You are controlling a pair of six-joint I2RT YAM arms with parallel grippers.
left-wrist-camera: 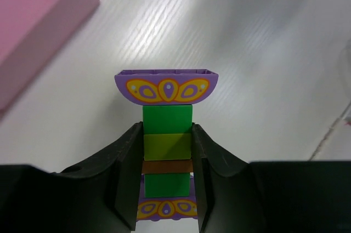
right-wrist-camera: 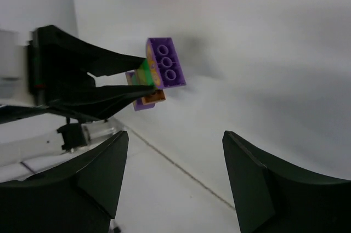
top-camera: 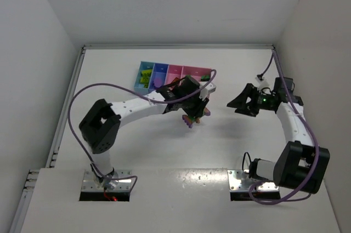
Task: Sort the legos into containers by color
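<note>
Left gripper (left-wrist-camera: 167,159): black fingers clamped on a short stack of plastic lego bricks (left-wrist-camera: 167,134), pads on its two flanks at the lime and orange layers

Stack, far end to near end in the left wrist view:
- purple curved piece (left-wrist-camera: 167,87) printed with a yellow-orange petal pattern
- green brick (left-wrist-camera: 167,119)
- lime brick (left-wrist-camera: 167,145)
- thin orange plate (left-wrist-camera: 167,166)
- second green brick (left-wrist-camera: 167,185)
- second purple patterned piece (left-wrist-camera: 167,209)

Right wrist view shows three studs on the purple end face.

Top view: stack is over the white table (top-camera: 164,151), at 5 o'clock from the row of four joined open plastic bins (top-camera: 191,70) (light blue, blue, two pink), apart from it. Yellow-green pieces (top-camera: 145,75) lie in the light-blue bin at the row's 9 o'clock end.

Right gripper (top-camera: 237,103): fingers spread wide, at 3 o'clock of the stack, well apart from it
</note>
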